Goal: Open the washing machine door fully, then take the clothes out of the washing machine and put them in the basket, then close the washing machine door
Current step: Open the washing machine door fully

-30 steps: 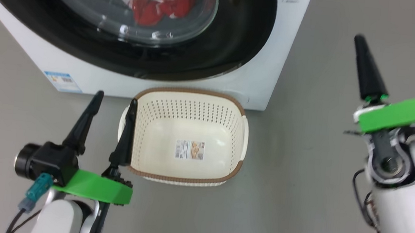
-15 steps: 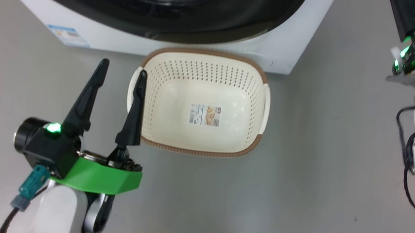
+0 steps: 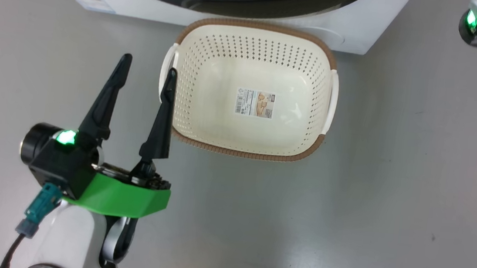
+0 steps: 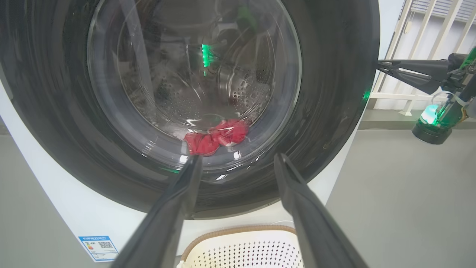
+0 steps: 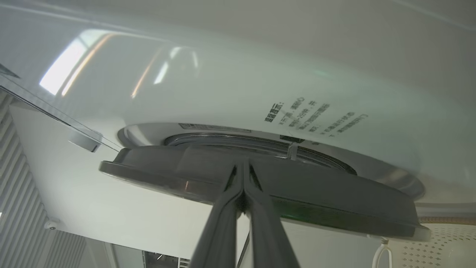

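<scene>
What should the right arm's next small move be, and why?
Probably ease the shut right gripper into the gap behind the rim of the washing machine door, then hook it outward. In the right wrist view the door seems to stand slightly off the washing machine front, with the fingers pointing at that edge. The clothes lie inside behind the glass; the basket is empty.

Smooth grey floor (image 3: 255,232) — a dark speck (image 3: 433,237) at four o'clock in the head view; white railing bars (image 4: 394,95) at two o'clock, left wrist view.
</scene>
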Controlling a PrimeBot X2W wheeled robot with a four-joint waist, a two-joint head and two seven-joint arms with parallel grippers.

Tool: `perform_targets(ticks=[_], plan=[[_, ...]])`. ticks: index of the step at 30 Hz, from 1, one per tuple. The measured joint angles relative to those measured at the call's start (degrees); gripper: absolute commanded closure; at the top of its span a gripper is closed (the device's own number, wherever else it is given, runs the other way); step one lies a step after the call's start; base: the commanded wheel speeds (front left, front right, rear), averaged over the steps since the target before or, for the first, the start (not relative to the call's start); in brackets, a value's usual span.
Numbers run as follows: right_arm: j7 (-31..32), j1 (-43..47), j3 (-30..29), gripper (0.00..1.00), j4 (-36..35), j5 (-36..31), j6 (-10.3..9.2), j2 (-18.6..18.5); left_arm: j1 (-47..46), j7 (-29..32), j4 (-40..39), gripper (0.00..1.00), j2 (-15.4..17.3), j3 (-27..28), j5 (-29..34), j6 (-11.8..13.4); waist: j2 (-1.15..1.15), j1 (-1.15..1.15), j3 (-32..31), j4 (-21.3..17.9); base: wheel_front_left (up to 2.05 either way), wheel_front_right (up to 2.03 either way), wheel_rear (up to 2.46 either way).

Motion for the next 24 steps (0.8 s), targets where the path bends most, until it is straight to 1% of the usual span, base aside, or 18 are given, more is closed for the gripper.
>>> perform_targets(ticks=[5, 14, 24], plan=[[2.6, -2.8, 0.4, 1.00, 1.3, 1.5, 0.00, -0.1, 0.0, 0.0, -0.1, 0.00, 0.0, -0.3, 0.1, 0.2, 0.00, 0.00, 1.4, 0.6, 0.00, 0.00, 0.00], [4.4, -5.8, 1.4, 1.00, 3.1, 1.5, 0.00, -0.5, -0.2, 0.0, -0.5, 0.00, 0.0, -1.0, 0.1, 0.6, 0.00, 0.00, 3.3, 1.6, 0.00, 0.00, 0.00], [6.6, -8.2, 3.3, 1.00, 5.3, 0.2, 0.00, -2.3, -0.9, 0.0, -0.4, 0.00, 0.0, -1.8, -0.1, 1.0, 0.00, 0.00, 4.1, 2.5, 0.00, 0.00, 0.00]])
